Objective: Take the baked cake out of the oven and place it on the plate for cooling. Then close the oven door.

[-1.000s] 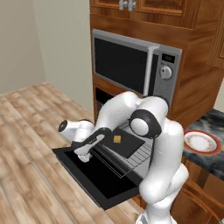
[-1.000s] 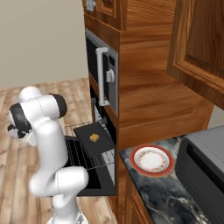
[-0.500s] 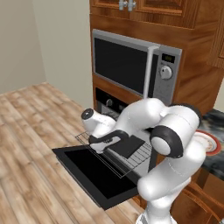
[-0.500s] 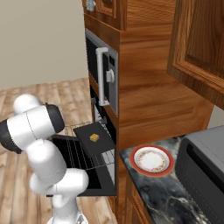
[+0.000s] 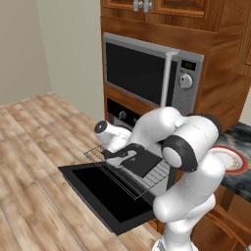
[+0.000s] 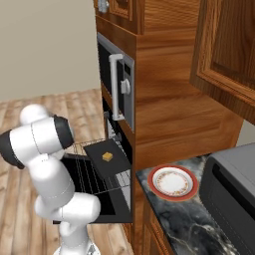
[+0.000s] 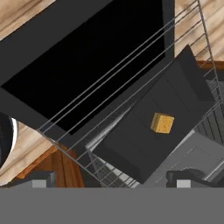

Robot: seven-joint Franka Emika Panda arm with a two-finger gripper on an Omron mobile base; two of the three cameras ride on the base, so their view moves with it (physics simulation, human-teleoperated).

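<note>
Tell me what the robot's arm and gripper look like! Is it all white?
Mostly! The arm is made of fat, rounded, glossy white sections, joined by dark black bands at the joints. Its wrist ends in a white cap with a dark centre. The gripper at the end is mostly white, with two small light grey finger tips.

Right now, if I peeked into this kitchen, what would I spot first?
Probably the big white robot arm bending over the oven, whose black oven door hangs wide open near the floor. Next, the tiny golden baked cake sitting on a dark tray on the pulled-out wire rack, with the open gripper hovering above it. Off to the side, a red-rimmed plate waits on the dark stone counter.
</note>
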